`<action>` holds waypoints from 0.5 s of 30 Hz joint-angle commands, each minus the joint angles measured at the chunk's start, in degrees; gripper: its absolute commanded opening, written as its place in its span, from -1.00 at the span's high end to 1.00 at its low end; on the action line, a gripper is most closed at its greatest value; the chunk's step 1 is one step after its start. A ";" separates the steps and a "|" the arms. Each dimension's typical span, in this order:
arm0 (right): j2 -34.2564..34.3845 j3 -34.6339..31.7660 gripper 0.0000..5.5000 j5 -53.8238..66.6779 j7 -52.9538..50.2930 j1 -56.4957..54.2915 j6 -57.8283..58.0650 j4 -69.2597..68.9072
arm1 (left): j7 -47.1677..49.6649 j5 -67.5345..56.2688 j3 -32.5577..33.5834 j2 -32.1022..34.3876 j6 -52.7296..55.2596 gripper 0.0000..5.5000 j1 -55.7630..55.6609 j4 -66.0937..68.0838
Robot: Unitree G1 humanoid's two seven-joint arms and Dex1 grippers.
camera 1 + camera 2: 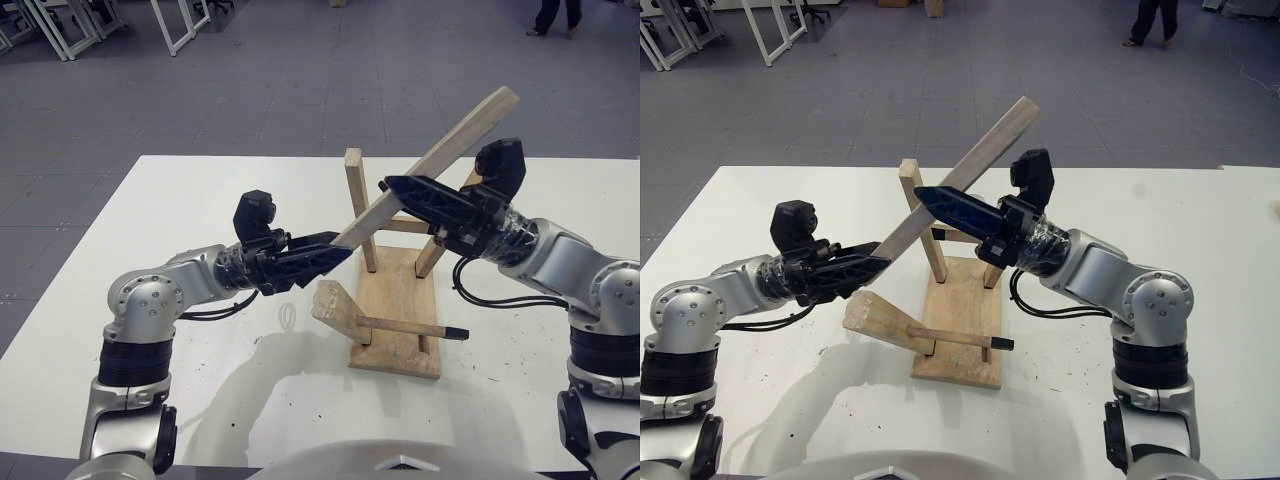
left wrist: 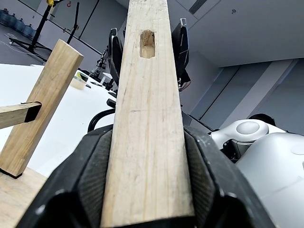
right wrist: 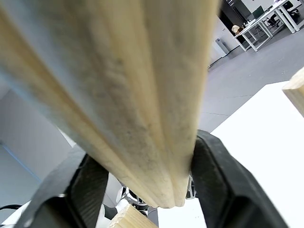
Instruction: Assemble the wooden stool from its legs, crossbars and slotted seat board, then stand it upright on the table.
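A slotted seat board lies flat on the white table. One leg stands upright in it, and a second leg leans behind, joined to the first by a crossbar. A third leg tilts at the board's front with a crossbar stuck in it. Both grippers hold a fourth leg slanting over the board. My left gripper is shut on its lower end and my right gripper is shut on its middle. A mortise shows on this leg in the left wrist view.
The table's front edge runs well below the board, with bare white surface to the left and to the right of the arms. Grey floor and white frames lie beyond the far edge.
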 commanded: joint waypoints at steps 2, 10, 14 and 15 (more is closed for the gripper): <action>0.11 0.16 0.22 -2.45 0.51 -0.32 -0.58 0.01 | -0.65 1.54 0.10 -0.47 -0.37 0.26 -1.95 0.80; -1.95 -3.05 0.26 -9.44 2.61 -1.23 -2.04 2.15 | 1.12 -0.25 2.63 -0.55 1.90 -0.18 -2.81 2.82; -4.24 -5.58 0.26 -10.44 4.68 1.33 -1.06 1.18 | 3.71 1.76 6.99 0.36 -0.72 -0.45 -2.40 4.70; -4.93 -6.18 0.26 -10.49 5.37 2.42 -0.84 0.34 | 4.67 1.89 8.81 1.14 -1.21 -0.49 -1.20 4.28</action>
